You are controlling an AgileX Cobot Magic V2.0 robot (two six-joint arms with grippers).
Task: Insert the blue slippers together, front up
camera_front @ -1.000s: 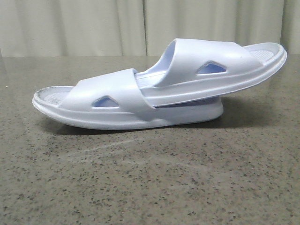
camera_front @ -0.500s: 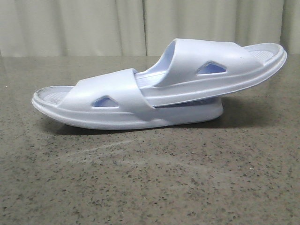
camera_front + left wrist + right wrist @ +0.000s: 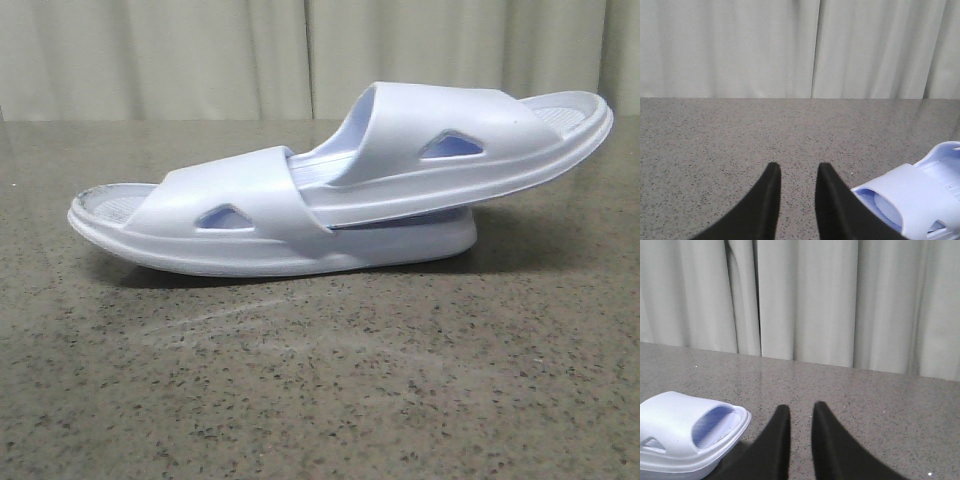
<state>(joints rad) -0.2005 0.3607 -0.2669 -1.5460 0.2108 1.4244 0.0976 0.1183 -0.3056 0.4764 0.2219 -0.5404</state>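
Pale pleated curtains hang behind a speckled grey stone worktop (image 3: 330, 400), which carries only the blue slippers (image 3: 340, 185). Over the last second nothing on it has shifted: the pair lies just as before, one slipper flat on the worktop and the other pushed in under its strap, its far end tilted up and overhanging. That stillness, with both arms clear, suggests the insertion is finished.

The left end effector (image 3: 796, 172) is empty, its black fingers a narrow gap apart over bare worktop; the strap end of a slipper (image 3: 912, 200) lies just beside its right finger, not touching. The right end effector (image 3: 799, 414) is likewise empty and only slightly parted, with the other end of the pair (image 3: 687, 432) near its left finger, apart from it.
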